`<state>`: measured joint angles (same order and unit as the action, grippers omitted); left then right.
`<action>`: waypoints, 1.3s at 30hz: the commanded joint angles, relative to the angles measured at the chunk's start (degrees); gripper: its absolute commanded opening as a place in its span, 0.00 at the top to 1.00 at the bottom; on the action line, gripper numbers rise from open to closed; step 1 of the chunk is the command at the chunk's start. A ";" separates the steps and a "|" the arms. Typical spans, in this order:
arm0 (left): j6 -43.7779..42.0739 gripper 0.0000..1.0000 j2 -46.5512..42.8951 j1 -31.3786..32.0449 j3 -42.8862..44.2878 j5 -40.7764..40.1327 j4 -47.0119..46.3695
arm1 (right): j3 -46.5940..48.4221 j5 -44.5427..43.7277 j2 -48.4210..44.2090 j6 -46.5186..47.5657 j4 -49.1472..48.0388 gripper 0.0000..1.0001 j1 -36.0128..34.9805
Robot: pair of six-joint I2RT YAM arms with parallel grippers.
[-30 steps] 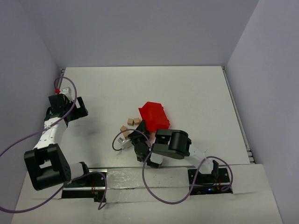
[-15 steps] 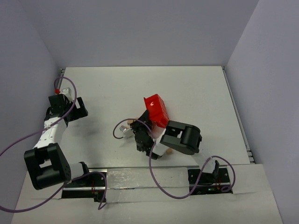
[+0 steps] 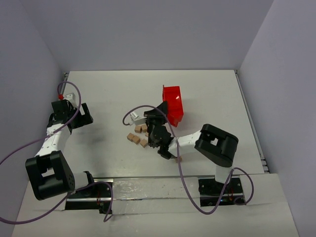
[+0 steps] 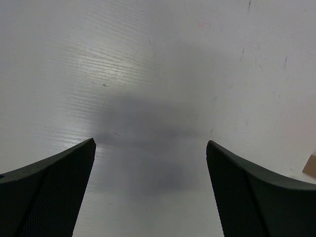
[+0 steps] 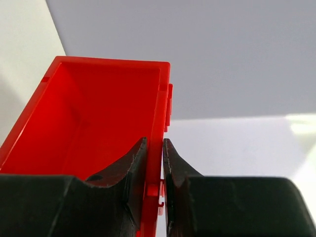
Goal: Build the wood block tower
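The right end effector (image 5: pixel 154 144) is clamped on one side wall of the red bin (image 3: pixel 174 101), one finger inside the bin and one outside. It holds the bin toward the far middle of the counter (image 3: pixel 108 98). The wood blocks (image 3: pixel 137 133) lie loose on the counter in a small scatter just left of and nearer than that end effector, apart from the bin and from the fingers. One more block (image 3: pixel 178 159) sits beside the right arm's forearm on its near side. The left end effector (image 4: pixel 150 142) stands apart, fingers wide, over bare counter at the far left, well away from the scatter.
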<state>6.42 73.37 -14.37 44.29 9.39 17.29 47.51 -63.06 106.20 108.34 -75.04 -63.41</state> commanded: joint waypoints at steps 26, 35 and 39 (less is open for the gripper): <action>-4.31 0.01 -0.81 -0.76 1.31 9.79 -0.61 | 17.12 55.72 -24.91 -98.69 80.34 1.00 60.98; -4.48 0.01 -0.33 -1.10 1.06 8.98 -1.03 | 18.52 67.15 -16.43 -99.81 71.52 1.00 73.63; -4.48 0.01 -0.26 -1.10 1.31 9.05 -0.82 | 20.96 69.52 -11.54 -98.01 69.38 1.00 76.53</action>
<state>2.51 73.84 -15.03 44.31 17.63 17.43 63.63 1.19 91.47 10.27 0.74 11.06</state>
